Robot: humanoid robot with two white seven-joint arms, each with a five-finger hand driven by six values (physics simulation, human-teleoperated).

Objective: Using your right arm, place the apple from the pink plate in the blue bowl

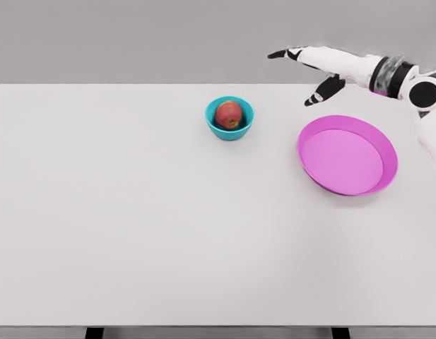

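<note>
One apple (230, 114) sits in the blue bowl (230, 131).
Right hand (318, 69) hovers above the pink plate (347, 155) (fingers (278, 54) spread, gripping nothing) over the tabletop (168, 233).

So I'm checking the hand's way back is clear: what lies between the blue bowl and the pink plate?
Nothing: in the head view only bare white table separates the blue bowl from the pink plate.

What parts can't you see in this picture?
- Head view: the lower part of the apple is hidden by the wall of the blue bowl.
- The right arm, ending in the right hand, is cut off by the right edge.
- The left arm is outside the frame.
- The table legs are cut off at the bottom edge.
</note>
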